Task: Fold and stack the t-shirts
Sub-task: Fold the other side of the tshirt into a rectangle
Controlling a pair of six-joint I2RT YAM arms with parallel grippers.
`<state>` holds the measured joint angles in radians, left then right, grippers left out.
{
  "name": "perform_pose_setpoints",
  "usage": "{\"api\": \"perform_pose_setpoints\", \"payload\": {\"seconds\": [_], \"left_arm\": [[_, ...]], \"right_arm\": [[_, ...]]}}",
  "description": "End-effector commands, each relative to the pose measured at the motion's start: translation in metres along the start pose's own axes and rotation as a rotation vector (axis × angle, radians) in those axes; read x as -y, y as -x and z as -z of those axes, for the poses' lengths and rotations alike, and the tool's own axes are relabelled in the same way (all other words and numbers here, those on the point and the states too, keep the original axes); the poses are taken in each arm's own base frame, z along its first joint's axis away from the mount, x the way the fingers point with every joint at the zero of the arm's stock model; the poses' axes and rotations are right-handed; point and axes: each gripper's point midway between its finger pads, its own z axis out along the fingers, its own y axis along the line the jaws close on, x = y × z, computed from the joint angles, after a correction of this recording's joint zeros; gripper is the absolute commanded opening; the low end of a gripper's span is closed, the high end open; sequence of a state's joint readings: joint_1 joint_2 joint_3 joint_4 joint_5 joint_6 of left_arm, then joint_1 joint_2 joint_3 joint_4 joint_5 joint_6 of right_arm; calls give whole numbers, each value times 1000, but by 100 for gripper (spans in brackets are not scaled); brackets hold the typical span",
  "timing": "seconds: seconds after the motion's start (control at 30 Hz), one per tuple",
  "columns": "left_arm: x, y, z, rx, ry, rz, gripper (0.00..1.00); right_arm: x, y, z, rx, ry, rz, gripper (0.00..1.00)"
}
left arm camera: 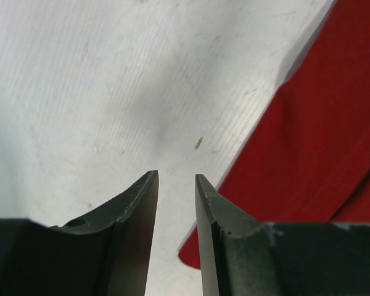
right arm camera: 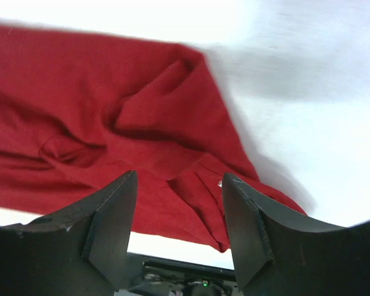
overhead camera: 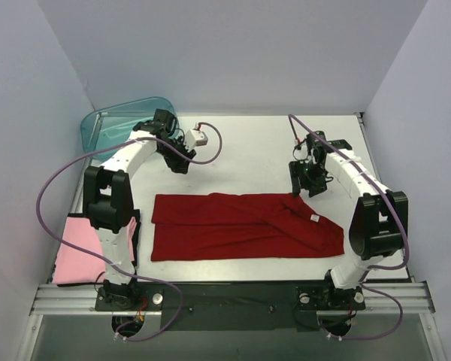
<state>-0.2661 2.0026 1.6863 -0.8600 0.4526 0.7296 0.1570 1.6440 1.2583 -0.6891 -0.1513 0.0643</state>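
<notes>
A: How many shirts?
B: 2. That's 1 red shirt (overhead camera: 240, 226) and 1 pink shirt (overhead camera: 79, 256). There is also 1 tub (overhead camera: 113, 124), teal and see-through, at the far-left corner of the table (overhead camera: 248, 150).
A: Where does the red one lie?
B: Across the near middle of the table, its long side running left to right.
A: How does it look?
B: Dark red, folded into 1 long band. The left end is flat and square-edged. The right end is rumpled, with creases and a tapering flap. 1 small white label (overhead camera: 314, 217) shows near that right end.
A: And the pink?
B: Pale and plain, lying flat at the near-left edge. The left arm (overhead camera: 109, 203) stands between it and the red shirt and hides part of it.
A: Left gripper?
B: The left gripper (left arm camera: 176, 179) hangs over bare table, just past the red shirt's far edge near its left end. Its jaws stand a little apart and grip nothing.
A: Right?
B: The right gripper (right arm camera: 180, 179) is above the rumpled right end. Its jaws are spread wide, and the cloth lies below them, not pinched.
</notes>
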Motion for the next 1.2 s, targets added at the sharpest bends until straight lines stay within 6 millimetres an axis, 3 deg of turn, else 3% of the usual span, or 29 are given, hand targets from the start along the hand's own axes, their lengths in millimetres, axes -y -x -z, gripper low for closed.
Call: {"api": "perform_pose_setpoints", "payload": {"seconds": [0.0, 0.17, 0.27, 0.33, 0.43, 0.5, 0.7, 0.8, 1.03, 1.17], "left_arm": [[-17, -27, 23, -91, 69, -104, 42], [-30, -78, 9, -257, 80, -144, 54], [-44, -86, 3, -279, 113, -127, 57], [-45, -89, -3, -286, 98, -113, 57], [-36, -90, -11, -271, 55, -98, 57], [-23, -95, -14, -270, 7, -88, 57], [7, -116, -18, -278, -107, -118, 57], [3, -123, -21, -302, -95, -115, 57], [5, -125, -20, -307, -120, -114, 57], [11, -127, -17, -310, -148, -121, 57]], "right_arm": [[-33, -15, 2, -101, 214, 186, 53], [-38, -9, -12, -133, 282, 219, 52], [-40, -15, -19, -199, 312, 213, 49], [-40, -17, -19, -205, 320, 217, 42], [-36, -25, -17, -216, 313, 199, 21], [-32, -27, -12, -205, 337, 164, 18], [-25, -25, -5, -178, 367, 122, 28], [-26, -26, -10, -195, 379, 124, 37], [-37, -35, -23, -251, 415, 170, 41], [-33, -38, -36, -296, 368, 188, 41]]}}
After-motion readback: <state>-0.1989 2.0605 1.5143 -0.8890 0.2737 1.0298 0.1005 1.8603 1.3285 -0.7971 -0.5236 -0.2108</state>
